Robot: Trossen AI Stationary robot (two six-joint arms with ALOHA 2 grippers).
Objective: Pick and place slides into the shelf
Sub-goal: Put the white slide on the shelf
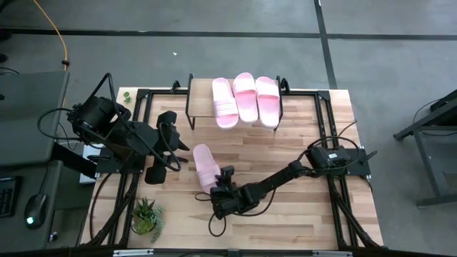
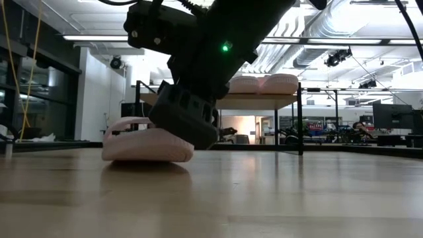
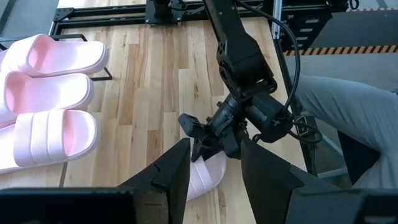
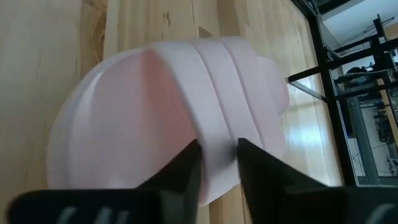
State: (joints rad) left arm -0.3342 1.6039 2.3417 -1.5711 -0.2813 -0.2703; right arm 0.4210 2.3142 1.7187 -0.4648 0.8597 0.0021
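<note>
Three pale pink slides lie side by side on the shelf at the table's far edge, and they also show on the shelf top in the low view. The fourth slide lies sole-down on the table, left of centre. My right gripper is at its near end, with the fingers nearly together on the slide. My left gripper is open and hangs over the table just left of that slide. My right gripper pinches the ribbed strap of the fourth slide between its two fingers, at the slide's near end. It comes slanting down from the table's near right. The slide's sole rests on the table.
A small potted plant stands at the table's near left corner. Black frame rails run along the table's far and right sides. There is bare wood between the fourth slide and the shelf.
</note>
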